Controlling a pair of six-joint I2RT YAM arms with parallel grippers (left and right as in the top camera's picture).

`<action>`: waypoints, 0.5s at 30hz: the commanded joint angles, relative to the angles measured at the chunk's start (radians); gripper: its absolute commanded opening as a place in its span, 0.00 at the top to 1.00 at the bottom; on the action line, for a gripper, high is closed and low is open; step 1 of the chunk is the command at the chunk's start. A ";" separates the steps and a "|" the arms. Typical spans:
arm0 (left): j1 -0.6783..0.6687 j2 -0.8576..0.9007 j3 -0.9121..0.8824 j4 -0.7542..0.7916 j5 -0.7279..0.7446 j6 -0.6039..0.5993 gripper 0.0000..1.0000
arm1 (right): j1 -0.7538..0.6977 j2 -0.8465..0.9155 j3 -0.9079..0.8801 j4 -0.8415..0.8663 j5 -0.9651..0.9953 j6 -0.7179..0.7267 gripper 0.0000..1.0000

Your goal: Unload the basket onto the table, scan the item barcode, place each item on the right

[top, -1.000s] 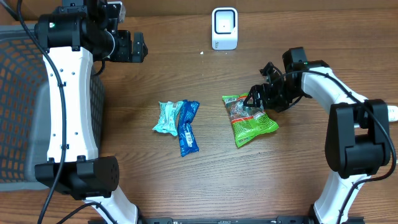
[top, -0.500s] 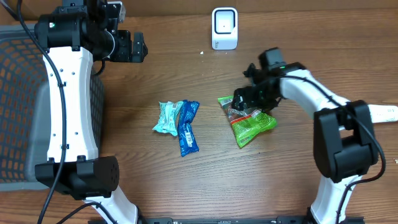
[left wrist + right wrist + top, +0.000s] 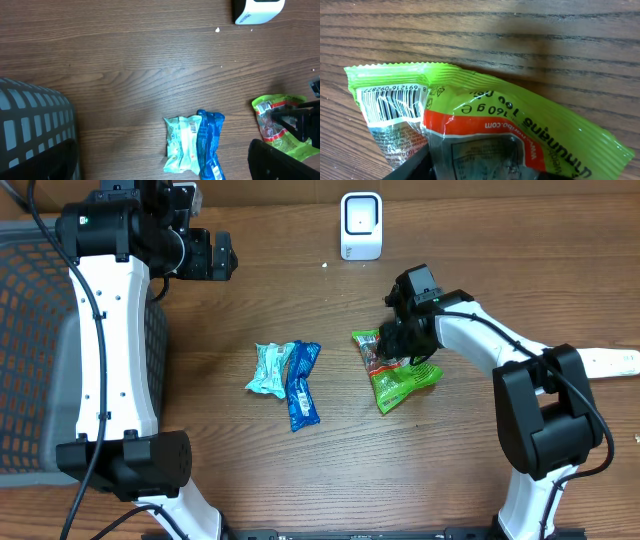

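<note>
Green packet (image 3: pixel 405 380): lying flat on table (image 3: pixel 300 310), right of blue wrapper (image 3: pixel 302 385), apart from scanner (image 3: pixel 361 225). Right gripper (image 3: pixel 386 350) down at its upper end, part open and closing on it. Holding left gripper (image 3: pixel 222 255) wide open.

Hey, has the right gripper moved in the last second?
Yes. In the overhead view the right gripper has shifted left, closer to the fixed white scanner, and now sits over the green packet.
</note>
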 commanded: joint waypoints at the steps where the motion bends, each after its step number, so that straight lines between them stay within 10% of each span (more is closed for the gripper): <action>1: 0.003 0.005 -0.004 0.003 0.011 -0.003 0.00 | -0.002 0.060 -0.079 -0.024 0.007 0.004 0.52; 5: 0.003 0.005 -0.004 0.003 0.011 -0.003 0.00 | -0.002 0.060 -0.080 -0.050 -0.021 0.004 0.38; 15: 0.003 0.005 -0.004 0.003 0.011 -0.003 0.00 | -0.002 0.060 -0.080 -0.113 -0.025 0.003 0.50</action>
